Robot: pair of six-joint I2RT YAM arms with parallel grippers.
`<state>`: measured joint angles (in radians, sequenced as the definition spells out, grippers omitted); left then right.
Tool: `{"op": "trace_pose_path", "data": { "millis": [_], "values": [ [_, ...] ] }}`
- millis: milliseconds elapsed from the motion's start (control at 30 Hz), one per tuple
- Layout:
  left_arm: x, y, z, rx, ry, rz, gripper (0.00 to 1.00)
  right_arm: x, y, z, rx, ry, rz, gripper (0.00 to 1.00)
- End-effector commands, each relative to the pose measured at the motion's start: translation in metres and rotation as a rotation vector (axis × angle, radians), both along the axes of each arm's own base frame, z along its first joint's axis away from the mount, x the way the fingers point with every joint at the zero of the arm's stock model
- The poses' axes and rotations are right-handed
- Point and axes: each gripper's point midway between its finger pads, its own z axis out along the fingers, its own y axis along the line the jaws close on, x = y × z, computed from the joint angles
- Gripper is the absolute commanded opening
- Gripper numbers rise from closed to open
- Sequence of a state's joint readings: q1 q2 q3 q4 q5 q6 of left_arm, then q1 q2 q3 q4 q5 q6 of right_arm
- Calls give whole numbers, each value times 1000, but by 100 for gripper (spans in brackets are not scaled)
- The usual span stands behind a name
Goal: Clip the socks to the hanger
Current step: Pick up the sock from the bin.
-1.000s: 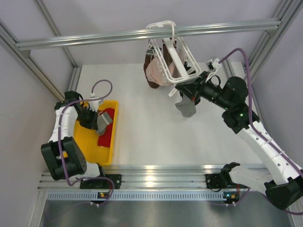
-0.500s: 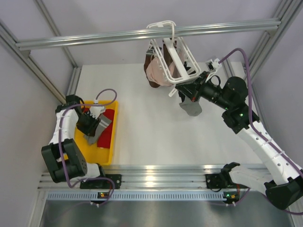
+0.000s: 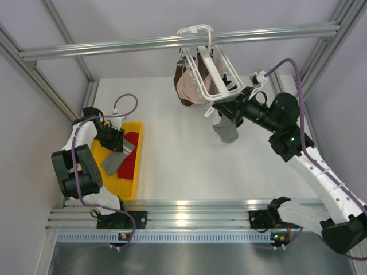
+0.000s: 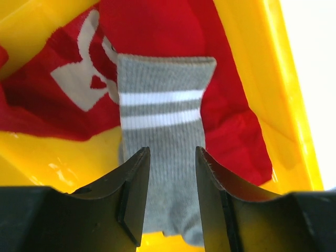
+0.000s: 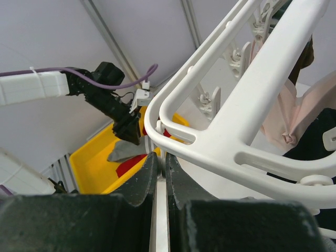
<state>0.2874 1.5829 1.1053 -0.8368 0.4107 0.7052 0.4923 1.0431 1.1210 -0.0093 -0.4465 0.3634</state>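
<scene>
Between the parted jaws of the left gripper [image 4: 171, 152], a grey sock [image 4: 163, 126] with two white stripes lies on a red sock [image 4: 152, 26] inside the yellow tray [image 4: 262, 63], its cuff pointing away from the fingertips. The right gripper [image 5: 161, 157] has its jaws pressed together just beneath a corner of the white hanger [image 5: 257, 84]. A second grey sock [image 3: 226, 133] hangs below those jaws, though whether they pinch it cannot be told.

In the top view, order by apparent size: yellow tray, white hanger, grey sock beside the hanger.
Yellow plastic tray and white plastic frame hanger: alike, the hanger nearer the camera, so unranked.
Grey fabric sock: smallest.
</scene>
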Motion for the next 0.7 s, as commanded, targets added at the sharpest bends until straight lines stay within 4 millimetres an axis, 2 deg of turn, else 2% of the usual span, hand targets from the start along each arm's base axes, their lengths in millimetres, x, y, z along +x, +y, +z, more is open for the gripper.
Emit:
{"op": "trace_pose_path", "data": {
  "millis": [0,200,400,500,533,667],
  "values": [
    [27,-2,-2,-10,-76,27,46,5,-4,15,6,-49,-23,0],
    [39,2,-27,45,-76,25,47,6,-5,13,3,-46,-25,0],
    [32,7,-53,92,-41,4,45,7,-6,16,3,-55,-30,0],
    [26,9,-62,118,-30,-10,41,7,-7,15,4,-52,-31,0],
    [25,9,-63,119,-30,-9,29,7,-6,14,2,-52,-31,0],
    [25,10,-53,115,-35,3,3,8,-7,14,2,-49,-34,0]
  ]
}}
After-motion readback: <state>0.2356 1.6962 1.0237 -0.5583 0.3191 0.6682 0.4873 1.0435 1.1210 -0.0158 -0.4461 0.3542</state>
